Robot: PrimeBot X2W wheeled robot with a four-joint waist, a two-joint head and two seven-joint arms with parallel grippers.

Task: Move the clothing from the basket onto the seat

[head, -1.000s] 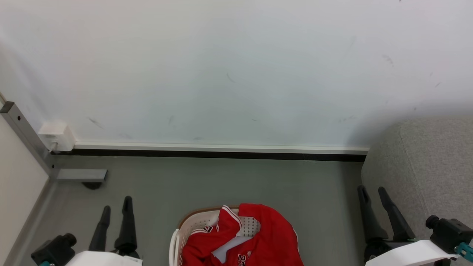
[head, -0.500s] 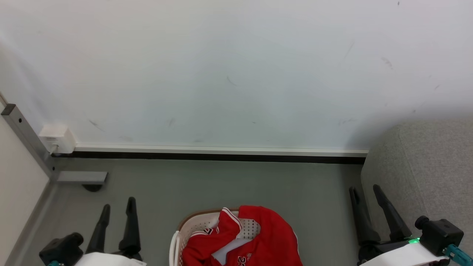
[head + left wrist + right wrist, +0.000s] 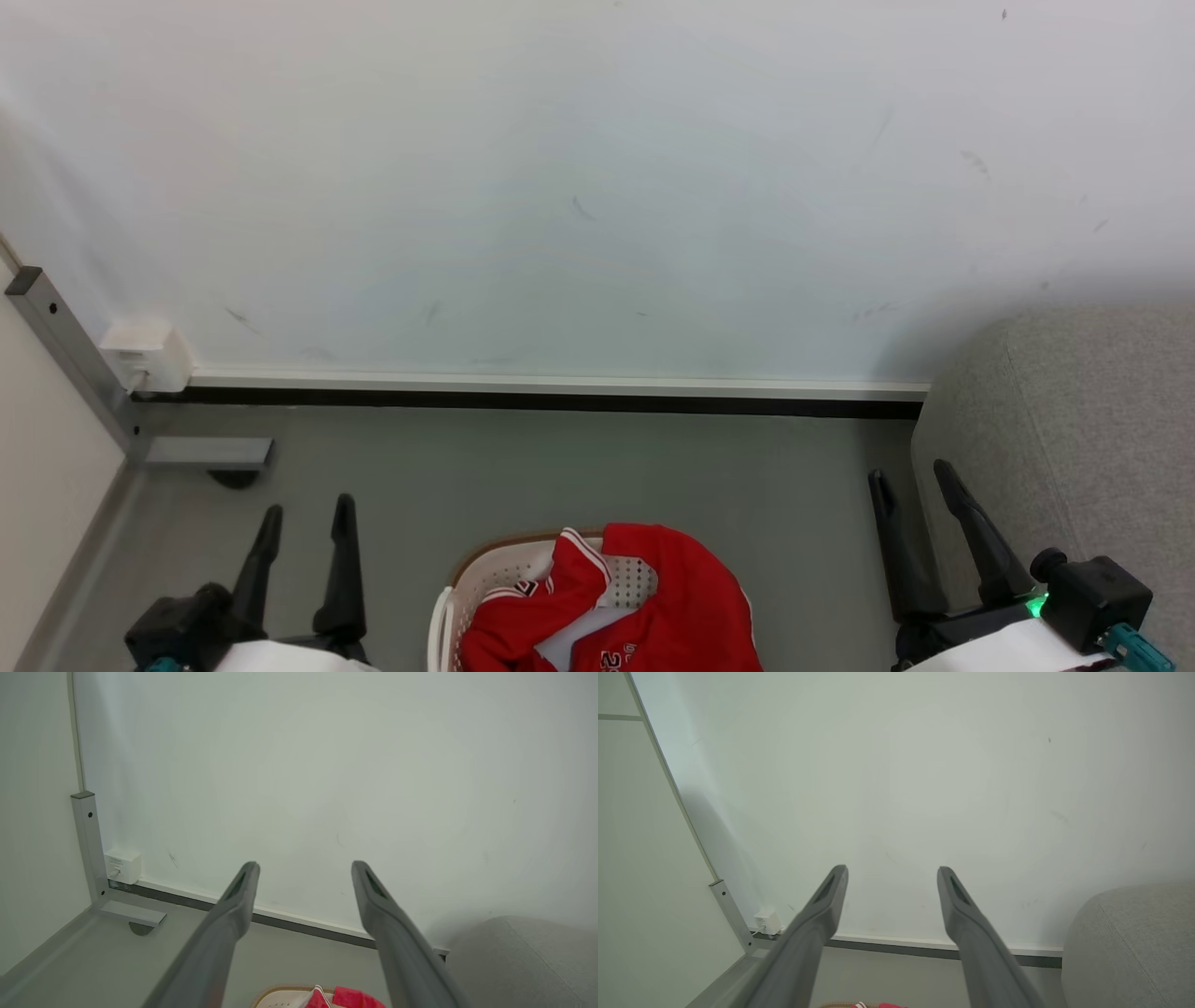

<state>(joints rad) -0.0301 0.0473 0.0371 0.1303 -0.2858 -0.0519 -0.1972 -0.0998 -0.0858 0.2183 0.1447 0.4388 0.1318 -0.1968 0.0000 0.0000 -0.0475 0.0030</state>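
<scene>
Left of the basket (image 3: 439,623), the left gripper (image 3: 307,506) hovers over bare floor (image 3: 560,467), well apart from the basket's wall. Its two dark fingers are spread wide with nothing between them, and in its wrist view they point at the wall beyond the basket rather than down into it. The clothing (image 3: 677,597) lies inside the basket as a crumpled red heap. One white-striped edge is folded toward the basket's far rim and the bulk spills over its right-hand rim. A pale patch shows amid the red, and I cannot tell what it is. Right of the basket, the right gripper (image 3: 908,471) is likewise wide open and empty, between the basket and the seat (image 3: 1074,429), which stands further right. The step in hand looks like the reach for a first garment. To do it well, the chosen arm should probably tip its fingers downward and come in over the basket's rim. It should close on a raised red fold, not the pale patch or the perforated wall, and pinch deep enough that the soft fabric does not slip. The right arm seems the better choice, since it is on the seat's side of the basket.
</scene>
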